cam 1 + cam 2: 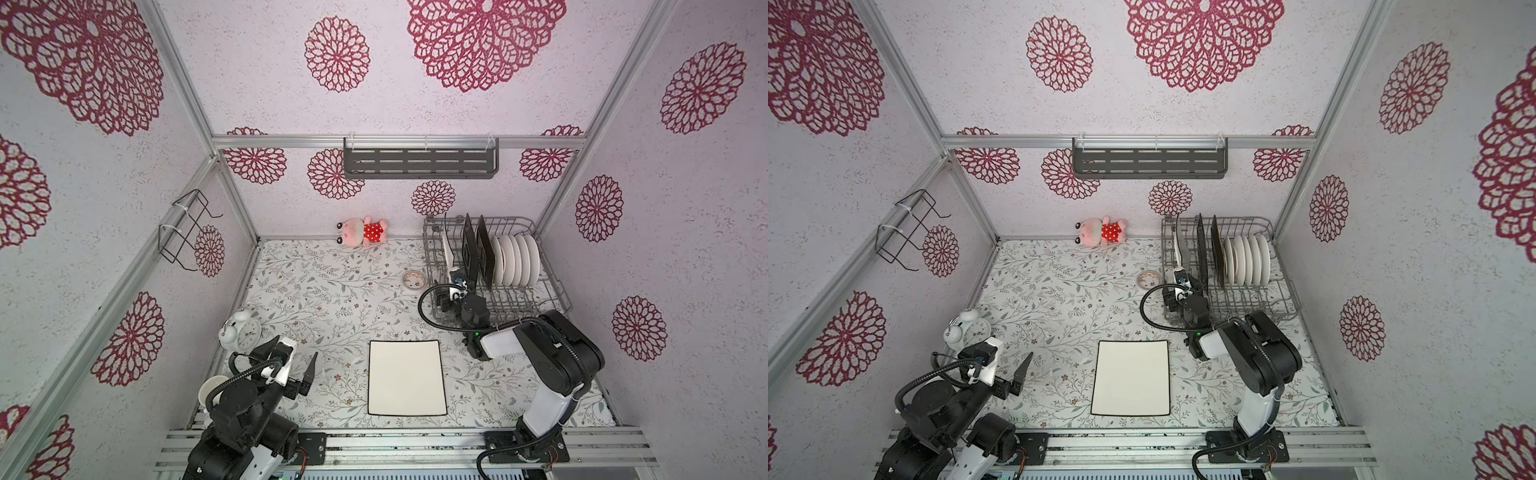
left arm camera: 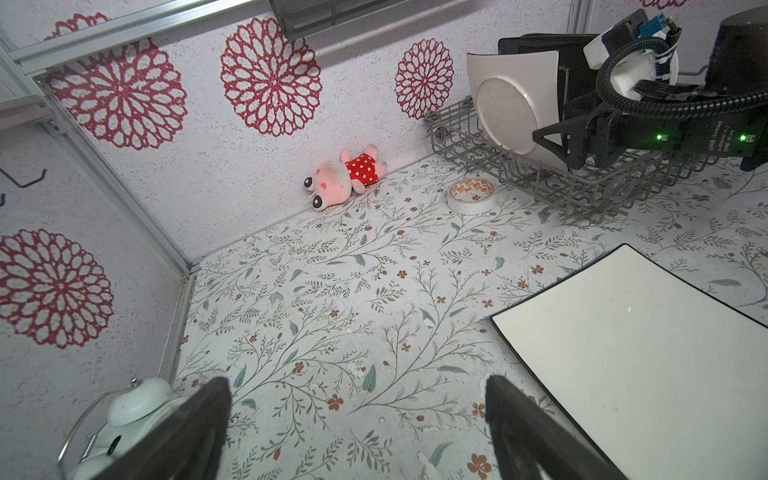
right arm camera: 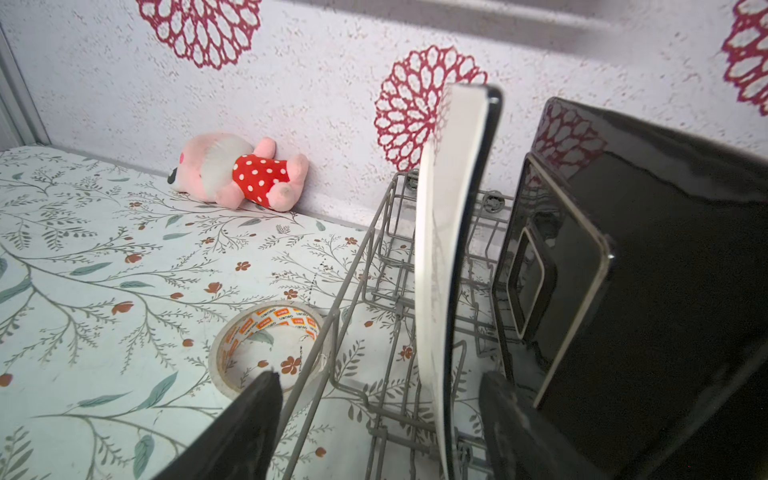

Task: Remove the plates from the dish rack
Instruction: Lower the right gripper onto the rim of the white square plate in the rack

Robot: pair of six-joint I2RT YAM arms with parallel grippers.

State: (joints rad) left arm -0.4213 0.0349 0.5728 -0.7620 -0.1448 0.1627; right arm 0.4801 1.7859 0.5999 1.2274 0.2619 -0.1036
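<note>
Nearest me, L gripper (image 2: 357, 384) hangs over the front-left of the table (image 1: 316, 299), its two dark wedge-shaped fingers spread wide w/ nothing btwn them. A white twin-bell alarm clock (image 1: 241, 332) sits just beside it. Table top is a smooth sheet printed w/ grey-green sprigs and small rust flowers. Lying flat on it, front-centre, is a large flat square plate (image 1: 406, 377): glossy white, thin dark rim, slightly flared corners. Dish rack (image 1: 555, 286), grey coated wire w/ upright tines and raised sides, stands in the back-right corner. Inside it, on edge, left to right in both top views: an upright square plate (image 3: 446, 249), white w/ a dark edge and a curved profile; shiny black square plates (image 1: 478, 253); then a tight row of round white plates (image 1: 519, 259). R gripper (image 3: 382, 378) is at the rack's left end, jaws apart and straddling the upright square plate's near edge. One finger is outside the rack's side wires, the other btwn that plate and the first black one, v. close to the rim; can't tell if it touches. Tape roll (image 3: 266, 345), pale w/ orange print inside, lies just outside the rack. Pink plush toy (image 1: 365, 232) in a red polka-dot dress lies against the back wall.
</note>
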